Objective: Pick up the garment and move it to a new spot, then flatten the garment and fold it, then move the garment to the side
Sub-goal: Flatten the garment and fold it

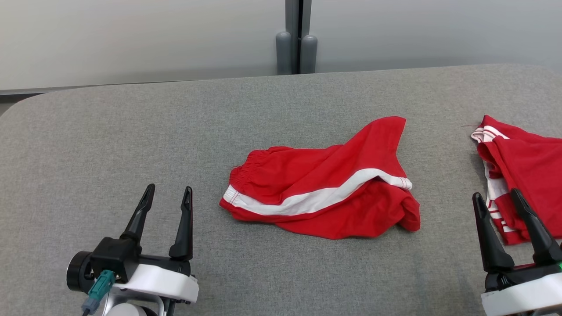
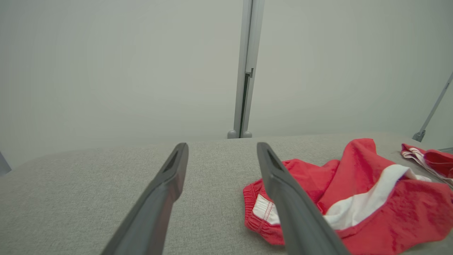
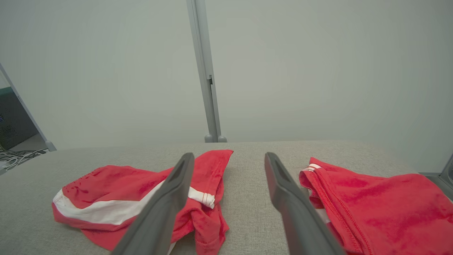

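A pair of red shorts with a white side stripe, the garment [image 1: 325,193], lies crumpled in the middle of the grey table [image 1: 131,131]. It also appears low right in the left wrist view [image 2: 371,205] and low left in the right wrist view [image 3: 116,194]. My left gripper [image 1: 169,197] stands open at the lower left, a short way left of the waistband, holding nothing. At the lower right my right gripper [image 1: 496,199] is open too, between the shorts and another red heap. In their own wrist views, the left gripper [image 2: 221,148] and right gripper [image 3: 229,159] show spread fingers with bare cloth between.
A second red garment with white stripes [image 1: 522,171] lies at the table's right edge, just beyond my right fingertips, also seen at the right wrist view's lower right [image 3: 375,205]. A pale wall with a grey post [image 1: 296,39] backs the table.
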